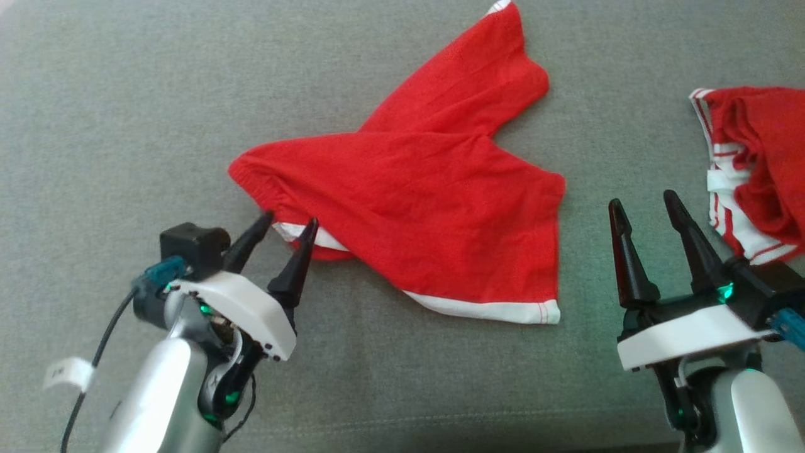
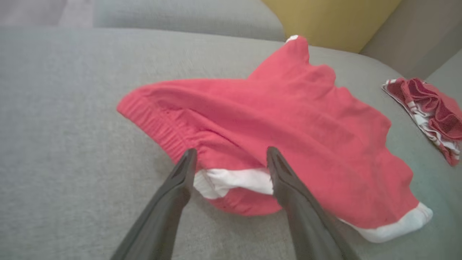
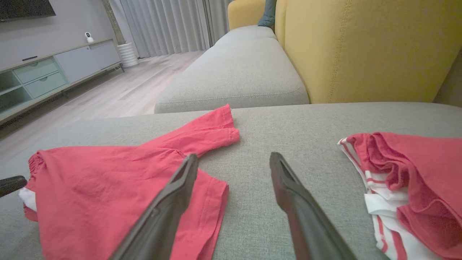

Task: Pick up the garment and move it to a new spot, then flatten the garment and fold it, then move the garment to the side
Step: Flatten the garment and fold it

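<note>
Left gripper [image 1: 290, 219], fingers spread, straddles the central red cotton shorts [image 1: 415, 207] at the waistband corner; right gripper [image 1: 643, 198], open, hangs farther off.

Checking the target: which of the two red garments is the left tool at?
The central spread shorts, left tool open at their waistband. The striped garment lies bunched far right.

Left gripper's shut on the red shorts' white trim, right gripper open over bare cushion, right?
No: left wrist view shows the left gripper open, straddling the white trim of the red shorts. Right gripper open over bare cushion, yes.
</note>
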